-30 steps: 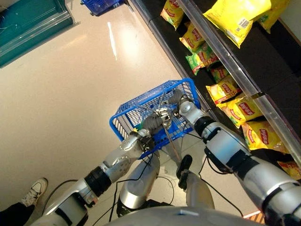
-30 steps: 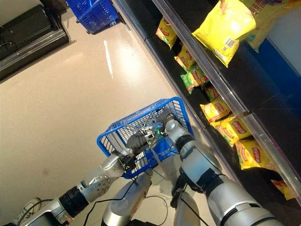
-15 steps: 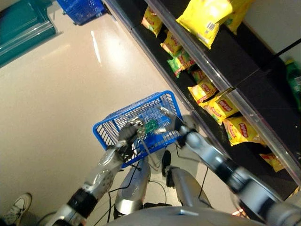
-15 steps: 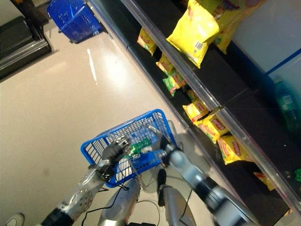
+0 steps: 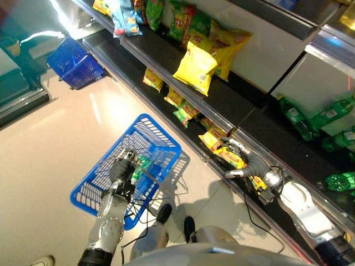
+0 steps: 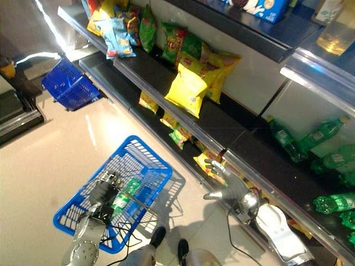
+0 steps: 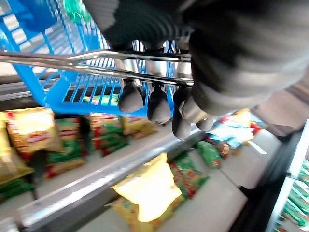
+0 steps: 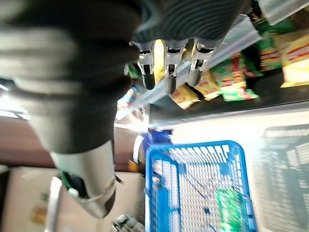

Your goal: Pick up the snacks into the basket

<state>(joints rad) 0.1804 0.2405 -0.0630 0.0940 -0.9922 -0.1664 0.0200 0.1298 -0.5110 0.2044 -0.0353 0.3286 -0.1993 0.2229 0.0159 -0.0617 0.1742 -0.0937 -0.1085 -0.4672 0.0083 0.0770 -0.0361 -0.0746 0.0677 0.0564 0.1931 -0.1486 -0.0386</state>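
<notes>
Shelf-side, right hand (image 5: 239, 162) spread; left hand (image 5: 121, 168) grips basket (image 5: 145, 128).

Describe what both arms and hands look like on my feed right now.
Both arms are silver-grey with black bands at the joints. The left hand has silver fingers with dark rounded tips and a dark ribbed cover over its back and wrist. The right hand looks the same: silver fingers, dark tips, dark ribbed cover.
</notes>
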